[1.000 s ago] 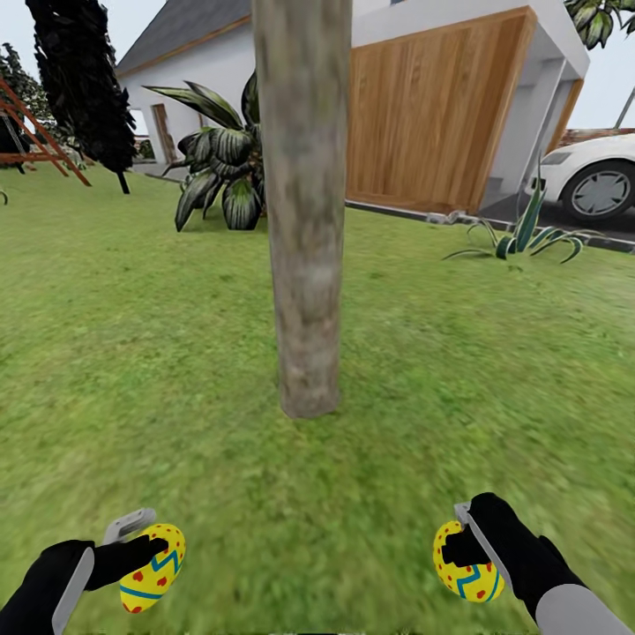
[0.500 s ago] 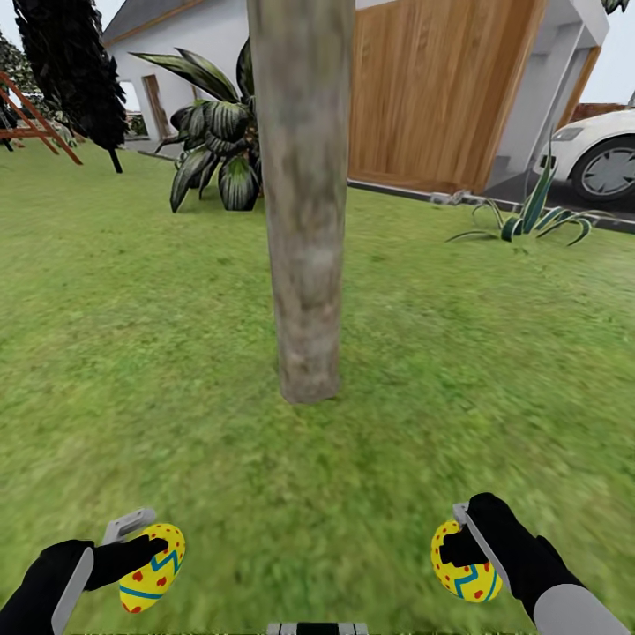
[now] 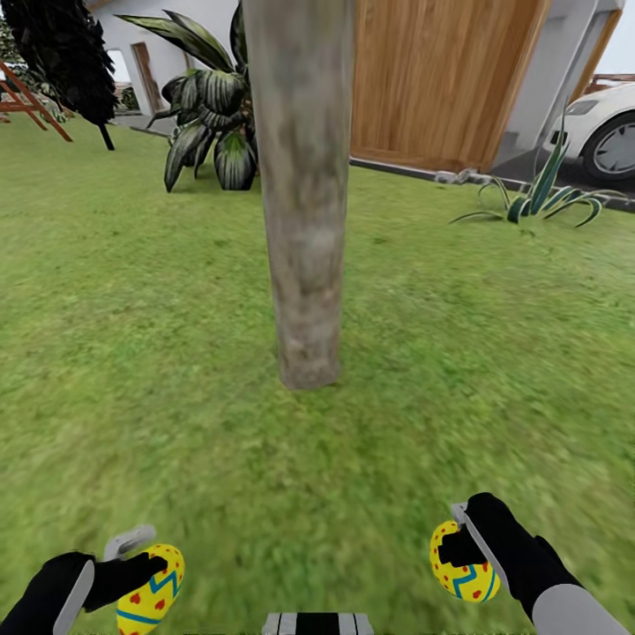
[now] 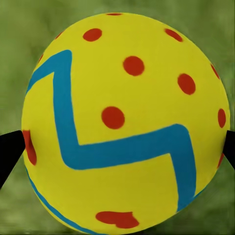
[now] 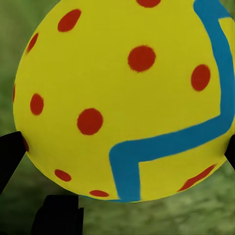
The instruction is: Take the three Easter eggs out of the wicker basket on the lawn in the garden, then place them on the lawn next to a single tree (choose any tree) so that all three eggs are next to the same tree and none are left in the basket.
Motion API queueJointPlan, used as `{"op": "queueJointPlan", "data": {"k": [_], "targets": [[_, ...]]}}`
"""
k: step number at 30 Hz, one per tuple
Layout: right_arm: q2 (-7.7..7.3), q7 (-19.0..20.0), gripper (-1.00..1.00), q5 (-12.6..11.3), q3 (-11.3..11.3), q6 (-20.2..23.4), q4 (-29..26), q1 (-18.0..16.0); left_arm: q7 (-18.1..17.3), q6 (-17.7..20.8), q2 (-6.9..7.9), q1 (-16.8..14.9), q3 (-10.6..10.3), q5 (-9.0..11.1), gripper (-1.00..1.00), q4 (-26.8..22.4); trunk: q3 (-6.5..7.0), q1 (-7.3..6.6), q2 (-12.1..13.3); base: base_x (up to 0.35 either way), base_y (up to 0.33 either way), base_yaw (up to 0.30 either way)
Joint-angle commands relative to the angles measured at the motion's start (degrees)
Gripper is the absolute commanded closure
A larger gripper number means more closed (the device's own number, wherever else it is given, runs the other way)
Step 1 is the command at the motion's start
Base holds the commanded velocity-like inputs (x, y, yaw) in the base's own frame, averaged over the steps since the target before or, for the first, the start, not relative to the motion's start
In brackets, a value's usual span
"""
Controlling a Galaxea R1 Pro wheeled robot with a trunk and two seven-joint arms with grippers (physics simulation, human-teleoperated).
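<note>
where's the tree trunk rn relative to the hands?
Head view: the tree trunk stands dead centre on the lawn, ahead of and between the left hand and the right hand, each gripping an egg.

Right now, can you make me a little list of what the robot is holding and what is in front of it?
left gripper: jaws shut on a yellow egg with blue zigzag and red dots
right gripper: jaws shut on a second yellow egg, same pattern
tree: thick grey-brown trunk, straight ahead, rising from the grass
lawn: green, all around the trunk
eggs on the ground: none seen yet
beyond the tree: big leafy plant, wooden garage door, white car
</note>
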Motion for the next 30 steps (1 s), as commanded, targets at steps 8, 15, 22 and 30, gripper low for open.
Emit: {"op": "queueJointPlan", "data": {"k": [8,15,22,30], "targets": [[0.01,0.25,1.00,-0.10,0.27,0.48,-0.27,-0.03,4.51,3.02,-0.22,-0.03,0.56,-0.98,1.00,-0.71,-1.82,0.19,-0.13,0.000,0.000,0.000],[0.01,0.26,1.00,-0.07,0.26,0.49,-0.24,-0.03,4.47,2.99,-0.51,-0.03,0.52,-0.94,1.00,-4.06,-3.38,0.37,-0.22,0.000,0.000,0.000],[0.09,0.26,1.00,-0.10,0.27,0.49,-0.24,-0.03,4.51,2.86,-0.54,-0.03,0.42,-1.02,1.00,-3.94,-4.93,0.55,-0.32,0.000,0.000,0.000],[0.09,0.26,1.00,-0.09,0.26,0.49,-0.22,-0.03,4.82,2.68,-0.77,-0.03,0.49,-0.98,1.00,-3.94,-6.70,0.76,-0.42,0.000,0.000,0.000]]}}
